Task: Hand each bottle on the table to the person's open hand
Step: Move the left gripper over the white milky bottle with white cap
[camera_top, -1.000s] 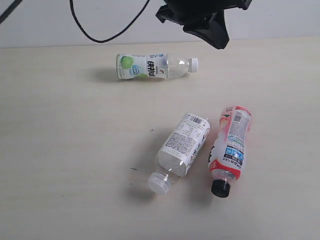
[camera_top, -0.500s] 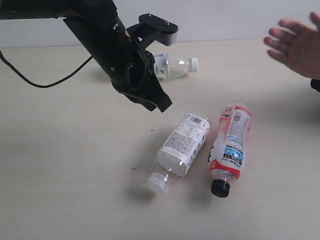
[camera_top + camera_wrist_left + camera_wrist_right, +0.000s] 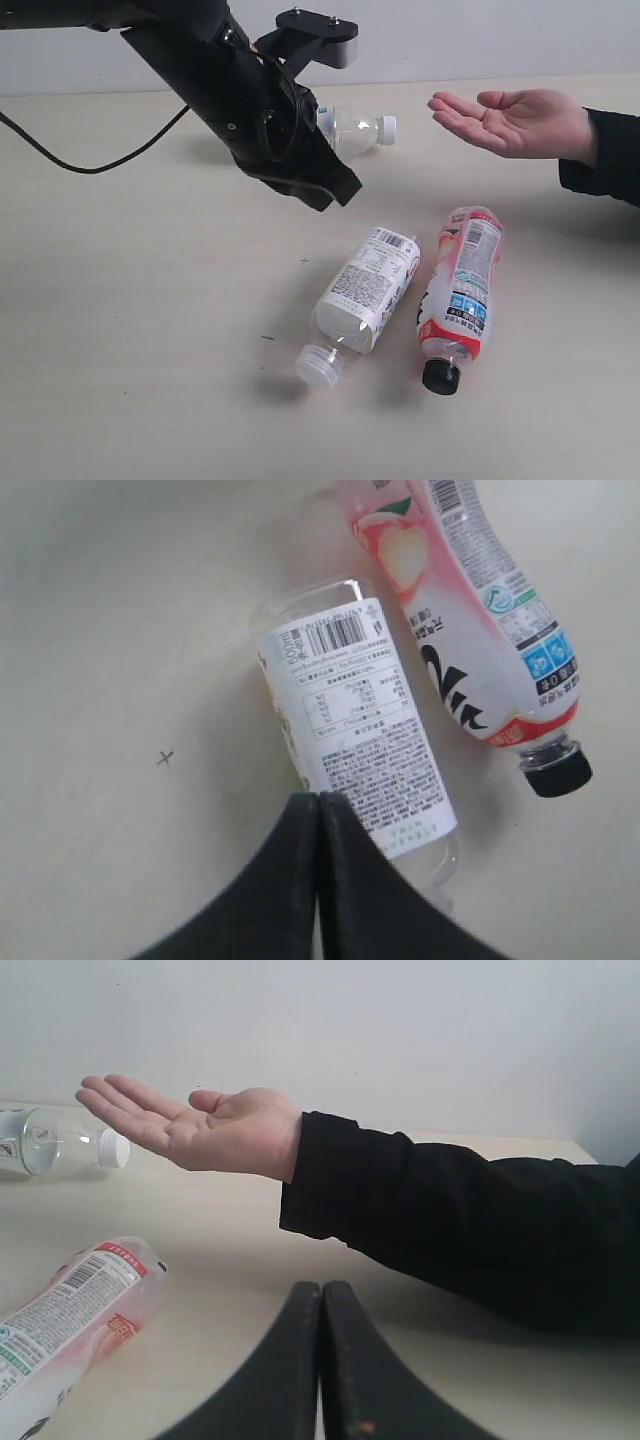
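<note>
Three bottles lie on the table [image 3: 130, 330]. The white-labelled one [image 3: 367, 287] [image 3: 350, 730] sits beside the red-pink, black-capped one [image 3: 461, 292] [image 3: 470, 650] [image 3: 70, 1310]. A third bottle [image 3: 358, 131] [image 3: 40, 1140] at the back is half hidden behind my left arm. My left gripper [image 3: 335, 192] [image 3: 318, 798] is shut and empty, hanging above the table just over the white-labelled bottle's base end. The person's open hand [image 3: 510, 122] [image 3: 200, 1125] is held palm up at the right. My right gripper [image 3: 320, 1285] is shut and empty, low below the dark sleeve.
The person's black sleeve [image 3: 610, 155] [image 3: 450, 1220] reaches in from the right edge. A black cable [image 3: 90, 165] trails over the table's back left. A pale wall [image 3: 480, 40] rises behind the table.
My left arm swept in from the top and now sits lower and further left. The person's hand came in from the right, turned palm up and settled lower and further left.
</note>
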